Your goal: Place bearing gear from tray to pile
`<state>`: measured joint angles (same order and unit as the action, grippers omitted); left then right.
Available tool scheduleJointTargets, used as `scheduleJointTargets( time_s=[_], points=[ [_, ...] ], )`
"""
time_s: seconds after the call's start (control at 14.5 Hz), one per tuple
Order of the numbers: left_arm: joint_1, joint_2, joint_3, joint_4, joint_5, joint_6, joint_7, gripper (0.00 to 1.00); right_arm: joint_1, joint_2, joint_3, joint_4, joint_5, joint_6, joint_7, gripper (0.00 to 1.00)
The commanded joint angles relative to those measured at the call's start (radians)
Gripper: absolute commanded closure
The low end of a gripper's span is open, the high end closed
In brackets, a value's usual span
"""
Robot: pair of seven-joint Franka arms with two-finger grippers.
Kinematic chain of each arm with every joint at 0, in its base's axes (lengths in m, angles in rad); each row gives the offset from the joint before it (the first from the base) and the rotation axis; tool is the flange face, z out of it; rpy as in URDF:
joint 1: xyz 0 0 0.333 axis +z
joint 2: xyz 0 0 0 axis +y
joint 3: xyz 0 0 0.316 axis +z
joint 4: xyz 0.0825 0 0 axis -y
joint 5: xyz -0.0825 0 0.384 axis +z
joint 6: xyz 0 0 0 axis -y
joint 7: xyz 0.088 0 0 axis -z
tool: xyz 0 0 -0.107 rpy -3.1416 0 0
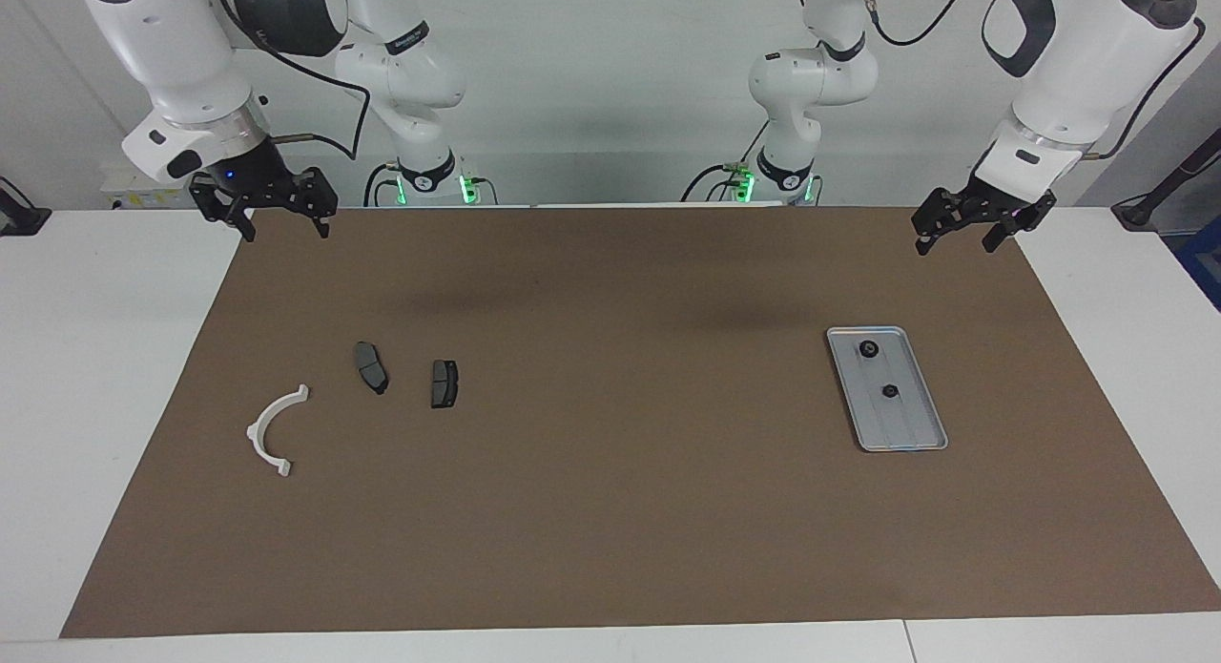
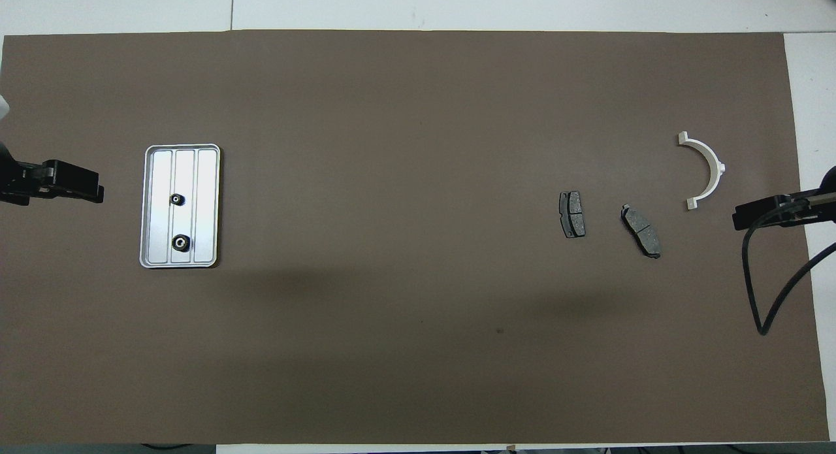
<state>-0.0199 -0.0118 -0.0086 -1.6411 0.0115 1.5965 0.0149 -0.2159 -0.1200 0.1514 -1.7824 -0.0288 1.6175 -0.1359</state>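
Observation:
The silver ridged tray (image 1: 908,426) (image 2: 208,199) lies on the brown mat toward the left arm's end. Two small dark bearing gears lie in it, one (image 1: 869,349) (image 2: 181,243) nearer to the robots than the other (image 1: 889,390) (image 2: 176,198). The pile lies toward the right arm's end: a white semicircular bracket (image 1: 272,429) (image 2: 708,170) and two dark brake pads (image 1: 371,367) (image 1: 444,383) (image 2: 641,230) (image 2: 572,214). My left gripper (image 1: 957,243) (image 2: 91,187) hangs open and empty over the mat's edge at the tray's end. My right gripper (image 1: 286,229) (image 2: 744,217) hangs open and empty over the mat's edge at the pile's end.
The brown mat (image 1: 610,510) covers most of the white table (image 1: 105,377). A black cable (image 2: 771,291) loops down from the right arm over the mat's edge.

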Motion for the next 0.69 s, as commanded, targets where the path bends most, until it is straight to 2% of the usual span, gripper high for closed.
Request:
scheduleJointTargets(
  time_s=[0.0,0.62],
  points=[
    [-0.011,-0.002,0.007,0.009,0.015,0.002,0.008,0.0,-0.014,-0.024,0.005,-0.032,0.0,0.032,0.001,0.0],
    [-0.025,0.0,0.007,0.007,0.015,-0.013,-0.009,0.0,-0.014,-0.024,0.005,-0.032,0.0,0.03,0.006,0.0]
  ],
)
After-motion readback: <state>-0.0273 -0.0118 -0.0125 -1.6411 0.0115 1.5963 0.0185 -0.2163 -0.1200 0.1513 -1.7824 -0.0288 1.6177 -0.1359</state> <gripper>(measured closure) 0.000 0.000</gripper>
